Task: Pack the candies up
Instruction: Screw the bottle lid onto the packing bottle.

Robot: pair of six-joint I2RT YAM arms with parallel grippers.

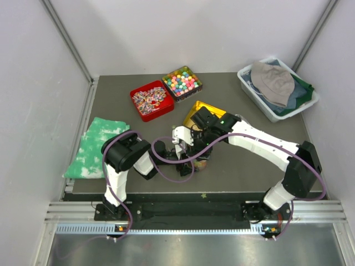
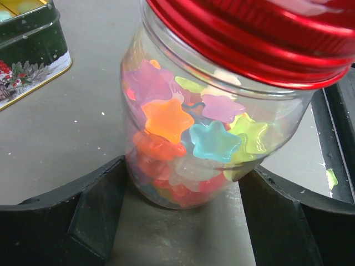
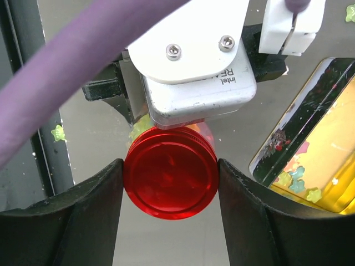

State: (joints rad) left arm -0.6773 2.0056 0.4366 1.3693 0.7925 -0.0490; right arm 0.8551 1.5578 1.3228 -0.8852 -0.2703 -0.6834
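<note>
A clear jar [image 2: 183, 138] packed with glossy star-shaped candies [image 2: 166, 119] in orange, pink, blue and yellow stands on the table in front of the arms [image 1: 202, 162]. My left gripper [image 2: 186, 174] is shut on the jar's lower part, one finger pressed against each side. A red metal lid [image 3: 171, 173] sits on the jar's mouth. From above, my right gripper [image 3: 171, 169] is shut on the lid, both pads touching its rim. More candies [image 3: 299, 185] lie in the yellow tin [image 3: 327, 149]. One green candy [image 3: 57, 133] lies loose on the table.
A red tin of striped wrapped sweets [image 1: 151, 100] and a dark tin of pastel balls [image 1: 181, 82] stand at the back. The yellow tin [image 1: 195, 109] is just behind the jar. A green cloth [image 1: 94, 147] lies left, and a white bin with a hat [image 1: 277, 88] stands back right.
</note>
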